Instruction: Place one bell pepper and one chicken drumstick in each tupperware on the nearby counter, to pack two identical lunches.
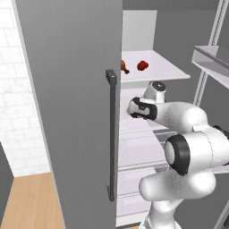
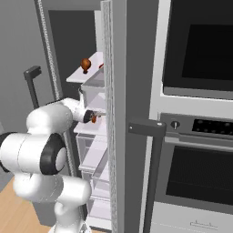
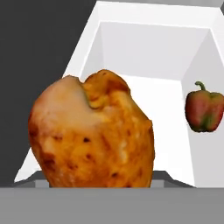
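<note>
The open fridge (image 1: 71, 112) stands with its grey door swung wide. A wall oven (image 2: 200, 136) sits at three o'clock of it in the right base view. The white arm reaches into a middle shelf (image 1: 134, 129). In the hand view a chicken drumstick (image 3: 94, 135) looms right at the gripper, fat end up, apparently clamped between the jaws, though the fingertips are hidden. A bell pepper (image 3: 204, 111) rests at three o'clock of it on the same white shelf. On the top shelf (image 1: 156, 71), at twelve o'clock, another drumstick (image 1: 125, 67) and pepper (image 1: 142, 65) lie. By my reading packing has barely begun: all four items are inside the fridge.
</note>
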